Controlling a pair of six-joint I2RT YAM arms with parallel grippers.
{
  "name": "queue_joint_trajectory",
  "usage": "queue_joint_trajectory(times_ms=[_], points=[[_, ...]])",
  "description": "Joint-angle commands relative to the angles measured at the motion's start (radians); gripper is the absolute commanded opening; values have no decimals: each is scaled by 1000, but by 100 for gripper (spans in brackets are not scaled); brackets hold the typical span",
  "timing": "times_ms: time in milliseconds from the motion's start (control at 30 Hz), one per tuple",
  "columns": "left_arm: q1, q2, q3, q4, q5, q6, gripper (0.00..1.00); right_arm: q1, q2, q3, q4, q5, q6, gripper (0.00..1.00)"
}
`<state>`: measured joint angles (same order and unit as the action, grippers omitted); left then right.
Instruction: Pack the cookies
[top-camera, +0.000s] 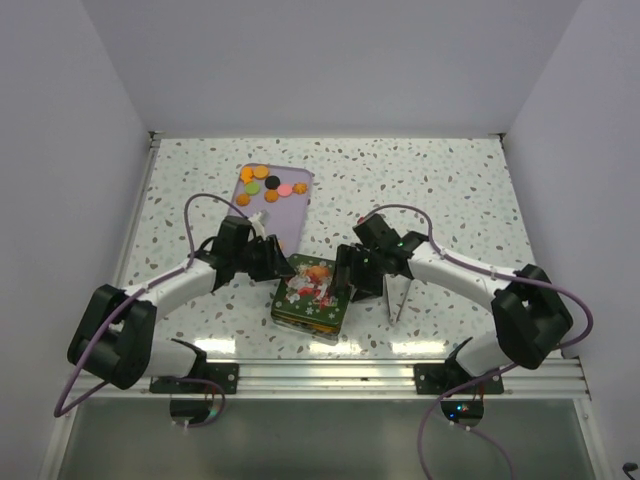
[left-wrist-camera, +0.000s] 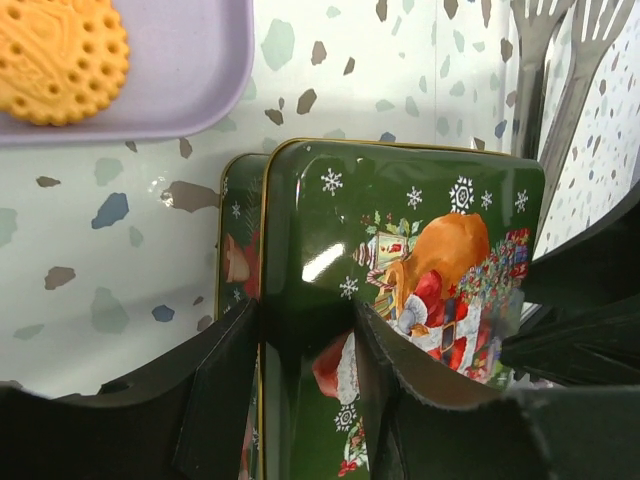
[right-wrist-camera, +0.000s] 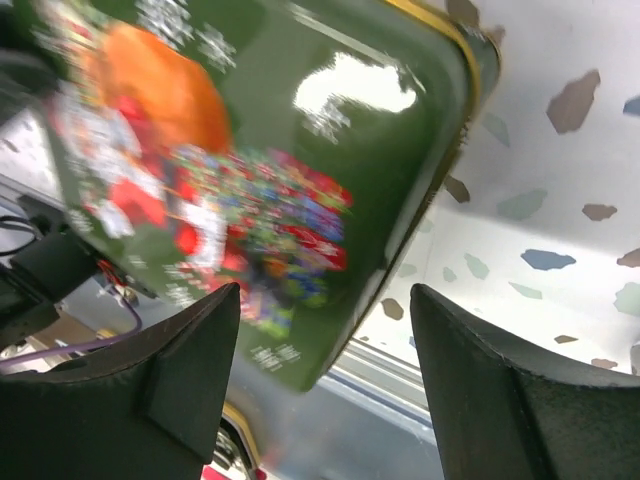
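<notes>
The cookies (top-camera: 265, 183), mostly orange rounds with a black, a pink and a green one, lie on a lilac tray (top-camera: 290, 215) at the back. One orange cookie (left-wrist-camera: 60, 55) shows in the left wrist view. A green Christmas tin (top-camera: 310, 290) sits near the front centre. My left gripper (top-camera: 272, 258) (left-wrist-camera: 305, 340) is shut on the left edge of the tin lid (left-wrist-camera: 400, 230), which sits shifted above the tin's base (left-wrist-camera: 235, 260). At the tin's right side my right gripper (top-camera: 350, 280) (right-wrist-camera: 325, 310) is open, with the tilted lid (right-wrist-camera: 250, 130) blurred between its fingers and untouched.
Slotted metal tongs (top-camera: 395, 295) (left-wrist-camera: 560, 60) stand just right of the tin, beside my right gripper. White walls close the speckled table (top-camera: 450, 190) on three sides. An aluminium rail (top-camera: 330, 375) runs along the front edge.
</notes>
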<state>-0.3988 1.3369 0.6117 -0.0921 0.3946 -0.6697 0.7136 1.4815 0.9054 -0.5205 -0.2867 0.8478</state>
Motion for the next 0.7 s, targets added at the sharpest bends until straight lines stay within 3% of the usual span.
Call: queue_joint_trajectory(times_ms=[0,667], points=[[-20,8,-20,-17,26,9,47,4,-58,78,-30,47,-18,73],[-20,-80,-32,-66,27,67,47,-19,-73,113,-79,147,-16,73]])
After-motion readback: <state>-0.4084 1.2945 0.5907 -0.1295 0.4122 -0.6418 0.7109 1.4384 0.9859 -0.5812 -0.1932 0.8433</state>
